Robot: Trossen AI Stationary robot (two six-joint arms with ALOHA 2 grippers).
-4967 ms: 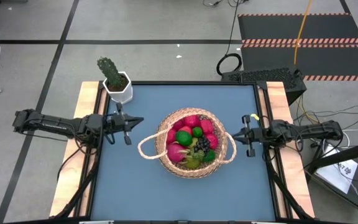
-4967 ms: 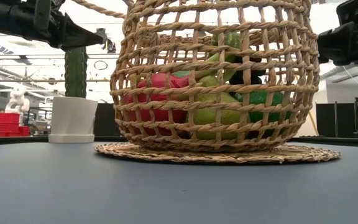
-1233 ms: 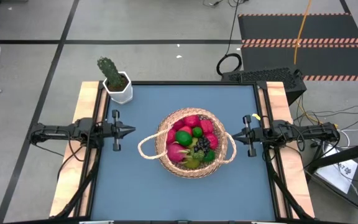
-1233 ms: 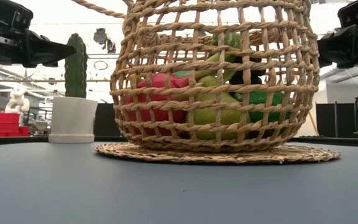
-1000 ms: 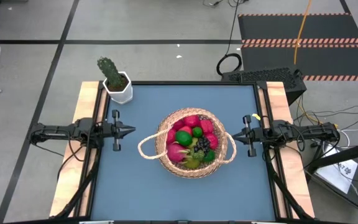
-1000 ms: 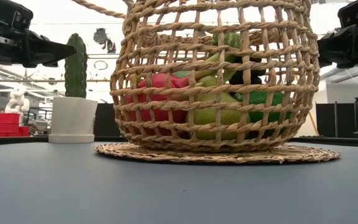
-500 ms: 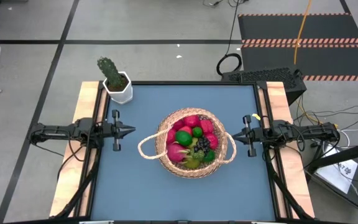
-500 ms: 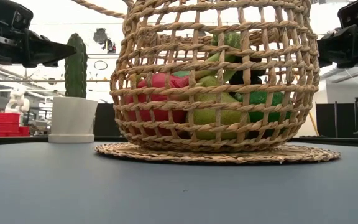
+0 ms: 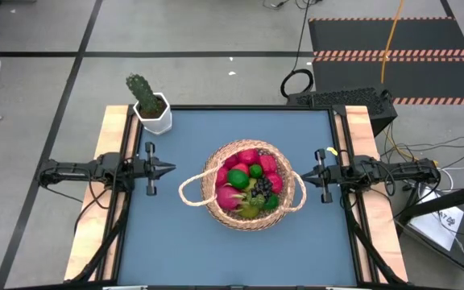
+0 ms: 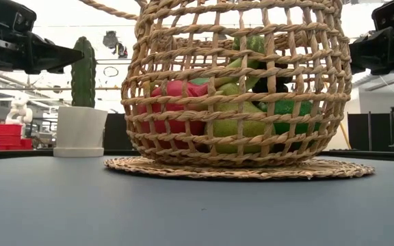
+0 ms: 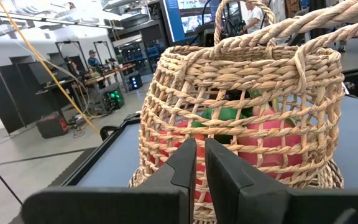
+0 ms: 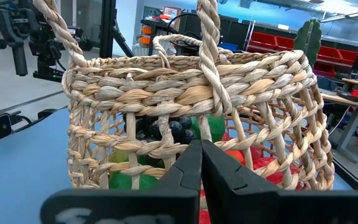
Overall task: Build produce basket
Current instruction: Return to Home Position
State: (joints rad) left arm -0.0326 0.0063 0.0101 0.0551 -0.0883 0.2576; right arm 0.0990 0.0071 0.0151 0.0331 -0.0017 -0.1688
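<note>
The tan wicker basket (image 9: 242, 186) stands on its flat woven base on the blue table (image 9: 184, 242), with looped handles at its left and right sides. It holds the produce (image 9: 248, 184): red and pink fruits, green limes, a yellow-green pear and dark grapes, also seen through the weave in the low view (image 10: 231, 116). My left gripper (image 9: 171, 169) hovers shut and empty left of the basket, pointing at it. My right gripper (image 9: 300, 174) hovers shut and empty right of the basket, close to the right handle (image 12: 211, 50).
A white pot with a green cactus (image 9: 150, 105) stands at the table's far left corner. Bare blue table lies near and far of the basket. Wooden side rails (image 9: 103, 209) run along both table sides.
</note>
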